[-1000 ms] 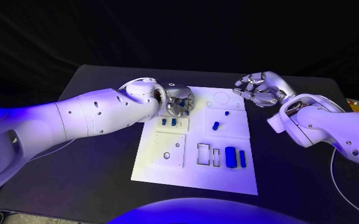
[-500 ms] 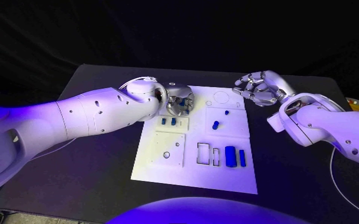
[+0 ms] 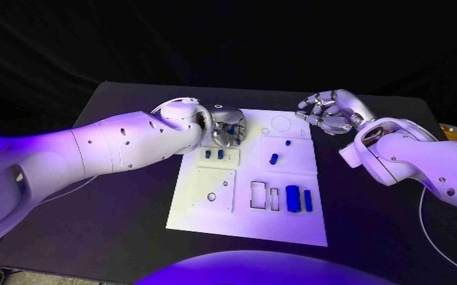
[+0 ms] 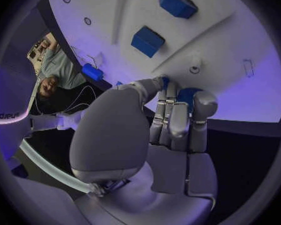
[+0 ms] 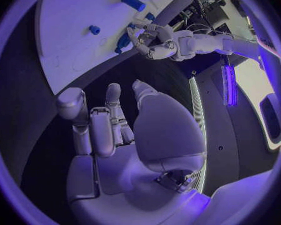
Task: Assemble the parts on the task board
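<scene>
Head view first: nearest you, the black worktop (image 3: 114,232) carries the white task board (image 3: 249,222), which lies lengthwise away from you in the middle. On the board's near half you see empty rectangular outlines beside two upright blue parts (image 3: 293,198). Further up, a small blue part (image 3: 274,159) and a larger one are on the right panel, and two short blue parts (image 3: 214,155) stand in the left panel. Just beyond those, your left hand (image 3: 226,131) hangs over the board's far left corner. Its fingers (image 4: 178,117) are curled in together; the left wrist view shows something blue (image 4: 189,95) tucked behind their tips, but you cannot tell whether they grip it or merely hide it. Your right hand (image 3: 329,113) hovers beyond the board's far right corner, over dark worktop, its fingers (image 5: 93,130) bent and apart, holding nothing. Past the worktop's far edge, the room is black.
</scene>
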Controlling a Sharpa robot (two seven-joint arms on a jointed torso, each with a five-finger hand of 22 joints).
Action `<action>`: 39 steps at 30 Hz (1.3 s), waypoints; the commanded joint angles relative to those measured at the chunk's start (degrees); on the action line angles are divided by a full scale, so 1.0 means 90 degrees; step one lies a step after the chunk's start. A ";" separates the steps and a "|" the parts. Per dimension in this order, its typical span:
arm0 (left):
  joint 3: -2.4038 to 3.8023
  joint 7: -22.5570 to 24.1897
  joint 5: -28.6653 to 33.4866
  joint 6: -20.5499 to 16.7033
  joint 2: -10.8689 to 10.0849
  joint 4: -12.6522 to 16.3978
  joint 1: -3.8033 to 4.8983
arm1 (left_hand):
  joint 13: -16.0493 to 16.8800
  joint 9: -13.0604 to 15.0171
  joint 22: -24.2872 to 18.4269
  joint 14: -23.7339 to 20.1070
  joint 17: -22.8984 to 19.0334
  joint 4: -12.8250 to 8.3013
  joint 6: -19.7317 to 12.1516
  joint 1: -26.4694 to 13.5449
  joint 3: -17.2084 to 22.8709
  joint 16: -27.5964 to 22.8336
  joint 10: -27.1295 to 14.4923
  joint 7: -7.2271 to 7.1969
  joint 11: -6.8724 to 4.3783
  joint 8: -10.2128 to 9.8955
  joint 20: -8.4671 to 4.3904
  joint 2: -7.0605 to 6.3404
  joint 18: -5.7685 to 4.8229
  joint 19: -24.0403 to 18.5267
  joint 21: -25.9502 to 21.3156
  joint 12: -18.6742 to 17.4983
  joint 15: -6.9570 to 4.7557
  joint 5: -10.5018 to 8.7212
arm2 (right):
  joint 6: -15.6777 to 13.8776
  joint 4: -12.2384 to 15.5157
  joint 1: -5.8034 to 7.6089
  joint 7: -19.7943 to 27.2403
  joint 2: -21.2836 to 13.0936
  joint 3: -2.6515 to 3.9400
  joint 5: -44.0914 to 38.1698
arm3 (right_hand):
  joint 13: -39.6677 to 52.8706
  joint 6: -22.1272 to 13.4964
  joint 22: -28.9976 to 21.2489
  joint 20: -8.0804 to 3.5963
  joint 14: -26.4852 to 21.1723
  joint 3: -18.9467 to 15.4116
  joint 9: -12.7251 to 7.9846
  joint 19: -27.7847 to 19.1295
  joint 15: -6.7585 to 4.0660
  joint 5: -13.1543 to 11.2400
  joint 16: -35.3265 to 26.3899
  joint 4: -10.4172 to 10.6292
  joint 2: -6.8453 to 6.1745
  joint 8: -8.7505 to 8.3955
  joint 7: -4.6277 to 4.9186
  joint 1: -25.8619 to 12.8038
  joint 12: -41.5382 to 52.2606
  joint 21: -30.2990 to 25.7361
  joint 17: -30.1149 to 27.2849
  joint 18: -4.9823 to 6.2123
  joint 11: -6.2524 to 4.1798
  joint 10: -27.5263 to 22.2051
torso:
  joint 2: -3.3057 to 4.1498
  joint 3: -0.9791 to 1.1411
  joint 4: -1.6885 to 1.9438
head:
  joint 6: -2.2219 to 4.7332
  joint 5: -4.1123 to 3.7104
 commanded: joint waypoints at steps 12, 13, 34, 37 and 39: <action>0.0096 0.0067 0.0367 -0.0167 -0.0394 0.0504 -0.0053 | -0.0051 -0.0016 0.0030 0.0053 -0.0019 -0.0032 0.0075 -0.0117 0.0049 0.0024 0.0115 0.0060 0.0027 -0.0120 0.0017 0.0009 -0.0078 0.0028 0.0054 -0.0205 0.0016 -0.0010 | 0.0068 -0.0005 -0.0005 0.0063 0.0001 0.0000 -0.0033 | -0.0018 -0.0009 -0.0021 0.0000 0.0067 -0.0040 -0.0010 -0.0073 -0.0046 0.0040 -0.0031 0.0002 0.0036 0.0025 0.0010 0.0054 -0.0030 -0.0053 -0.0021 0.0060 -0.0011 -0.0006 | -0.0018 -0.0002 0.0015 | 0.0071 -0.0005; 0.0120 0.0062 0.0466 -0.0181 -0.0447 0.0557 -0.0051 | -0.0054 -0.0014 0.0047 0.0056 -0.0022 -0.0014 0.0092 -0.0163 0.0034 0.0025 0.0137 0.0062 0.0030 -0.0134 0.0019 0.0002 -0.0081 0.0039 0.0065 -0.0235 0.0021 -0.0010 | 0.0064 -0.0008 -0.0005 0.0063 0.0000 0.0000 -0.0033 | -0.0018 -0.0009 -0.0021 0.0000 0.0067 -0.0040 -0.0010 -0.0073 -0.0046 0.0040 -0.0031 0.0002 0.0036 0.0025 0.0010 0.0054 -0.0030 -0.0053 -0.0021 0.0060 -0.0011 -0.0006 | -0.0020 -0.0001 0.0017 | 0.0078 -0.0008; 0.0301 -0.0050 0.1184 0.0006 -0.1172 0.0847 0.0023 | -0.0065 -0.0009 0.0094 0.0054 -0.0066 -0.0039 0.0138 -0.0192 0.0023 0.0014 0.0198 0.0049 0.0021 -0.0187 0.0018 -0.0021 -0.0090 0.0065 0.0092 -0.0351 0.0015 -0.0007 | 0.0023 -0.0033 -0.0023 0.0055 -0.0001 0.0000 -0.0033 | -0.0055 -0.0028 -0.0073 0.0002 0.0046 -0.0061 -0.0016 -0.0110 -0.0043 0.0040 -0.0071 -0.0001 0.0028 0.0022 0.0015 0.0061 -0.0060 -0.0132 -0.0077 0.0073 -0.0006 -0.0015 | -0.0041 0.0012 0.0049 | 0.0098 0.0048; 0.0301 -0.0044 0.1191 0.0006 -0.1178 0.0766 0.0008 | -0.0065 -0.0009 0.0094 0.0054 -0.0066 -0.0039 0.0138 -0.0192 0.0023 0.0014 0.0198 0.0049 0.0021 -0.0187 0.0018 -0.0021 -0.0090 0.0065 0.0092 -0.0351 0.0015 -0.0007 | 0.0024 -0.0031 -0.0030 0.0057 0.0000 0.0000 -0.0033 | -0.0055 -0.0028 -0.0073 0.0002 0.0046 -0.0061 -0.0016 -0.0110 -0.0043 0.0040 -0.0071 -0.0001 0.0028 0.0022 0.0015 0.0061 -0.0060 -0.0132 -0.0077 0.0073 -0.0006 -0.0015 | -0.0033 0.0003 0.0047 | 0.0096 0.0046; 0.0301 -0.0041 0.1192 0.0011 -0.1169 0.0721 -0.0002 | -0.0066 -0.0009 0.0093 0.0056 -0.0055 -0.0045 0.0140 -0.0189 0.0025 0.0017 0.0203 0.0050 0.0021 -0.0193 0.0017 -0.0022 -0.0090 0.0063 0.0091 -0.0360 0.0015 -0.0006 | 0.0025 -0.0030 -0.0032 0.0057 0.0002 0.0000 -0.0033 | -0.0055 -0.0028 -0.0073 0.0002 0.0046 -0.0061 -0.0016 -0.0110 -0.0043 0.0040 -0.0071 -0.0001 0.0028 0.0022 0.0015 0.0061 -0.0060 -0.0132 -0.0077 0.0073 -0.0006 -0.0015 | -0.0035 0.0005 0.0044 | 0.0089 0.0058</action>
